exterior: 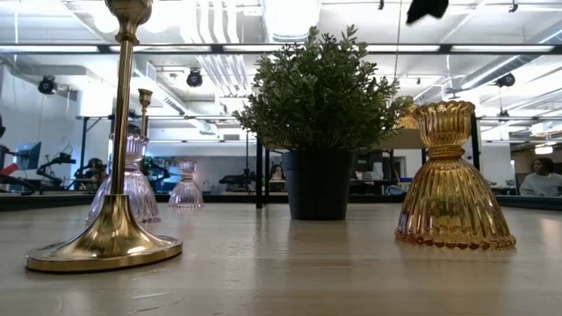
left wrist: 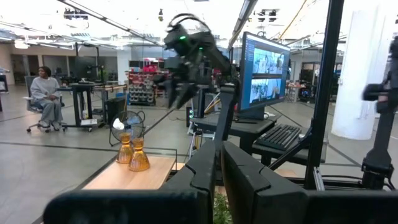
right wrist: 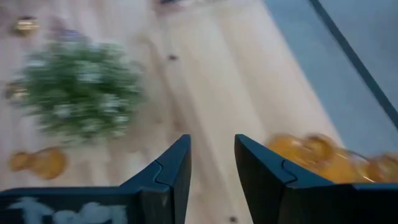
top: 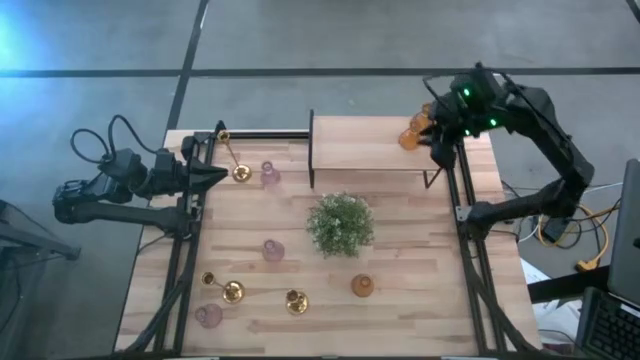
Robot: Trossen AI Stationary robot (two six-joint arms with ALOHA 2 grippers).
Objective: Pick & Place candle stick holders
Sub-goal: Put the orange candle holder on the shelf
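2 amber holders on shelf | just beside right pincer, spread, empty

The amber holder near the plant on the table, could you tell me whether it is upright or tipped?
Upright: the amber holder stands on its wide ribbed base, cup on top.

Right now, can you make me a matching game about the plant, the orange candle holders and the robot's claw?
Things:
1. bushy plant
2. pair of amber holders
3. lone amber holder
4. right gripper

Places or states:
A. up on the raised shelf, at its right end
B. open and empty, by the shelf's right end
C. middle of the table
D. down on the tabletop, near the plant

Pairs: 1-C, 2-A, 3-D, 4-B.

The left gripper waits at the table's left side.
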